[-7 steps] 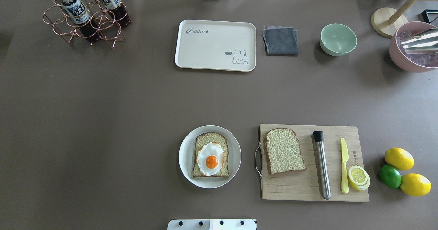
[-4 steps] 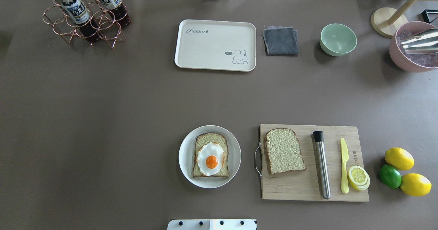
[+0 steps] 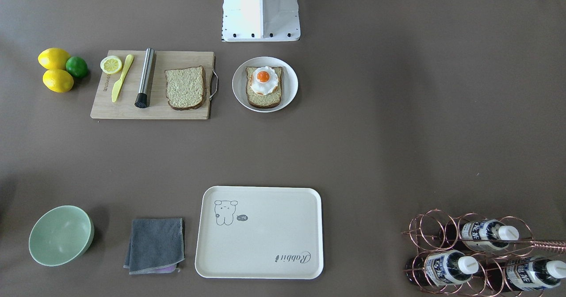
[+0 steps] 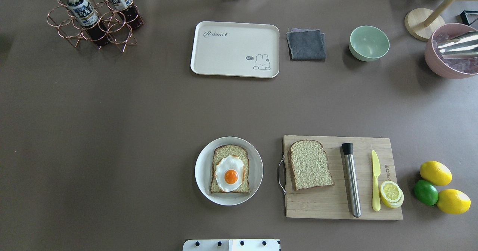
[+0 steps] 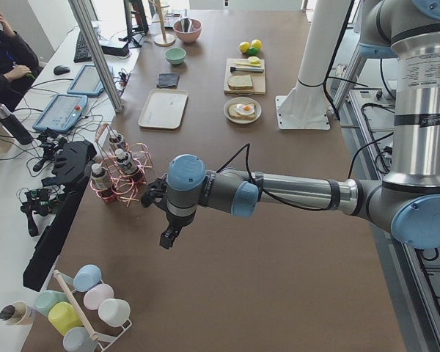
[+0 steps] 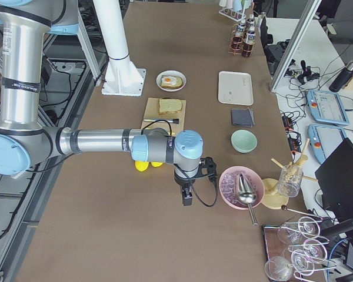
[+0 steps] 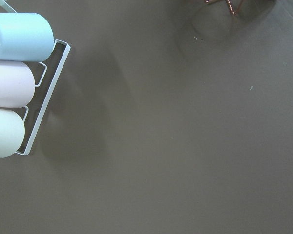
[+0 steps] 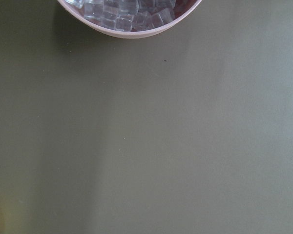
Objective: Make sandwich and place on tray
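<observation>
One brown bread slice [image 4: 229, 150] lies on a round white plate [image 4: 202, 170] with the fried egg [image 4: 230, 173] on top. The second slice [image 4: 310, 164] lies bare on a wooden cutting board [image 4: 317, 203] to the right. The cream tray [image 4: 231, 53] sits at the far side of the table with nothing on it. My left gripper [image 5: 170, 237] hangs over bare table at the left end, by the bottle rack. My right gripper [image 6: 187, 198] hangs at the right end beside the ice bowl. Only the side views show them, so I cannot tell whether either is open or shut.
A steel muddler [image 4: 351, 180], a yellow knife [image 4: 375, 180] and lemon slices [image 4: 391, 193] share the board. Lemons and a lime [image 4: 425, 192] lie right of it. A grey cloth [image 4: 306, 44], green bowl [image 4: 369, 43], pink ice bowl [image 4: 450, 53] and copper bottle rack [image 4: 93, 19] line the far edge.
</observation>
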`<state>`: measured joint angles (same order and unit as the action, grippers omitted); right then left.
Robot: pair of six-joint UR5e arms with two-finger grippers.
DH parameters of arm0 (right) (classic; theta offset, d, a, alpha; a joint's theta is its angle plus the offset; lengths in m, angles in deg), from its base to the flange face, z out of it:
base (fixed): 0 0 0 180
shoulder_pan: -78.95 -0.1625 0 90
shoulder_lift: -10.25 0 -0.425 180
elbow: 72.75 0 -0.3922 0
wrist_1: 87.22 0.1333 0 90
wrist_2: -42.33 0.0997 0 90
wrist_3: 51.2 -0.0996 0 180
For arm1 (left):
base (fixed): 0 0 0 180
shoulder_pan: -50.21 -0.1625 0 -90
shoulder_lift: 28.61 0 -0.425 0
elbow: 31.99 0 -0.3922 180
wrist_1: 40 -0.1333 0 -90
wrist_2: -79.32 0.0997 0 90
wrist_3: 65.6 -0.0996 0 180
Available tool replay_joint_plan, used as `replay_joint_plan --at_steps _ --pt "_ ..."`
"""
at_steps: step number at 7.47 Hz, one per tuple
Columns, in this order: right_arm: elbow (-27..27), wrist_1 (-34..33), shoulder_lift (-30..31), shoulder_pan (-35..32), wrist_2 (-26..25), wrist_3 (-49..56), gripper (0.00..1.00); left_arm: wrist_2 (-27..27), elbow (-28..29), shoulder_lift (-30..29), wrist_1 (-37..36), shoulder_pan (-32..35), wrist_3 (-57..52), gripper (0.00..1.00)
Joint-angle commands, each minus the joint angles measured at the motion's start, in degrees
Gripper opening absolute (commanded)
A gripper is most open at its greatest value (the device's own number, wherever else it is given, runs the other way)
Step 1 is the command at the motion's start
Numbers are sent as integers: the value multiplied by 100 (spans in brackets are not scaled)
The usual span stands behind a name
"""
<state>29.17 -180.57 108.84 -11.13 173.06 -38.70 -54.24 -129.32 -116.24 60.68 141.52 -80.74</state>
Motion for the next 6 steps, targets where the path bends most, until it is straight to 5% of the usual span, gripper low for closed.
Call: replay_joint_plan --at_steps 1,3,6 --pt "-40 335 37 -1 23 -28 100 -3 -5 -52 13 -9 -6 99" --pt "-32 335 37 -1 32 -54 100 -3 -40 -70 4 -17 20 99" --pt "21 353 -7 52 372 -642 100 -212 -111 -140 597 -446 1568 98"
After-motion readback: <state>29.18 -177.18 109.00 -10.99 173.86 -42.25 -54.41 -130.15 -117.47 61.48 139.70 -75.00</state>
